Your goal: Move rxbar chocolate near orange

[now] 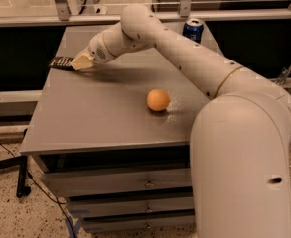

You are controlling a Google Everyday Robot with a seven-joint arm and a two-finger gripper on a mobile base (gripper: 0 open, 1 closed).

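Rxbar chocolate [60, 62] just left of the claw [80, 63].

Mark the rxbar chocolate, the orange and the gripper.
rxbar chocolate [59, 62]: camera view, exposed dark wrapper end.
orange [158, 100]: camera view, middle of the fruit.
gripper [80, 63]: camera view, its tan tip, by the bar's right end.

No legible txt; hand [81, 62] by rxbar chocolate [60, 62].

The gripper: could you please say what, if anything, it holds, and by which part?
It cannot be told: the gripper sits at the right end of the rxbar chocolate, but an actual grip is not visible.
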